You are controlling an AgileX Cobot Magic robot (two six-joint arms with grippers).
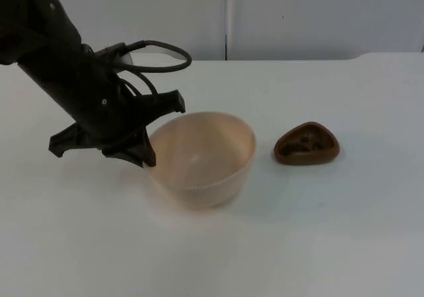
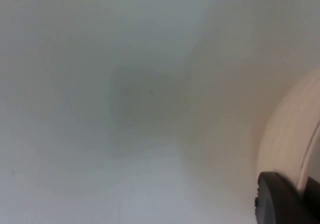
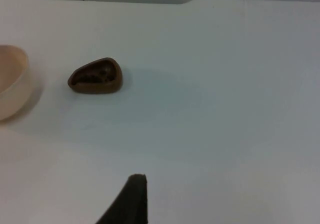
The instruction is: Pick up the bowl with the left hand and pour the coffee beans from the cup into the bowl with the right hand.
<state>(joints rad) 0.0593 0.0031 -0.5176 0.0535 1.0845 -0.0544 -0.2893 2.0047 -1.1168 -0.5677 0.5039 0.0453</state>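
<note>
A pale cream bowl stands on the white table near its middle, with nothing visible inside it. My left gripper is low at the bowl's left rim, touching or nearly touching it. In the left wrist view the bowl's outer wall curves close by. A small brown cup holding dark coffee beans sits upright to the right of the bowl, apart from it. From the right wrist view, the cup and the bowl's edge lie well ahead of my right gripper, which waits back from both.
The grey partition wall closes off the table's far edge. Bare white table top spreads in front of the bowl and cup and to the right of the cup.
</note>
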